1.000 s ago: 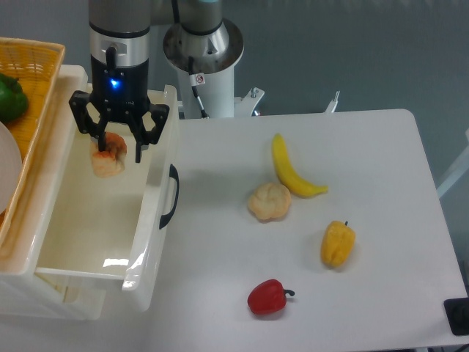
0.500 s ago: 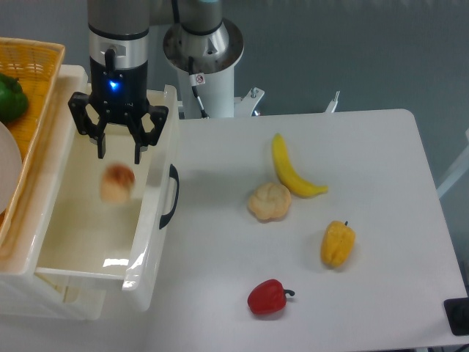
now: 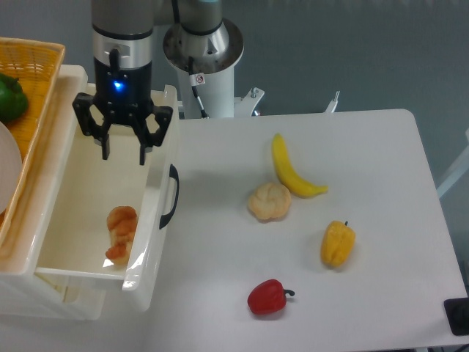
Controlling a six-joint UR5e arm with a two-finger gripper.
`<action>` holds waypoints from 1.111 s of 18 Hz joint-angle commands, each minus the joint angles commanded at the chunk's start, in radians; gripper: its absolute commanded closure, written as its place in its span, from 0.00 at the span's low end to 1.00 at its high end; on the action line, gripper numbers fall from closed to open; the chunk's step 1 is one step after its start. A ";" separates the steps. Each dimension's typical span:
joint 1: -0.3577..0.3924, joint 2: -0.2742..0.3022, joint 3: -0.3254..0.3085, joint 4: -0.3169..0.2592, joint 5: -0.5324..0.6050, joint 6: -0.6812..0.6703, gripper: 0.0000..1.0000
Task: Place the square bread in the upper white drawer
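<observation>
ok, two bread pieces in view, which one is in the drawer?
The square bread, orange-brown and lumpy, lies on the drawer floor near the front. The pale round bun sits on the table beside the banana.

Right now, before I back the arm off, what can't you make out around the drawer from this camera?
- White drawer: its glossy front wall hides the near inside floor.
- Bread: lies inside; its lower end sits behind the wall's glare.
- Yellow basket: cut off by the left edge, as is the green vegetable in it.
- Hand: open, empty; nothing hidden.
</observation>
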 joint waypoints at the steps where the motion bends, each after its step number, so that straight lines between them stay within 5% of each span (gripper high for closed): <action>1: 0.020 0.000 0.002 0.000 -0.002 0.003 0.22; 9: 0.124 -0.003 0.011 0.000 -0.002 0.046 0.01; 15: 0.196 -0.003 0.011 0.005 -0.002 0.072 0.00; 20: 0.244 -0.003 0.005 -0.002 0.060 0.297 0.00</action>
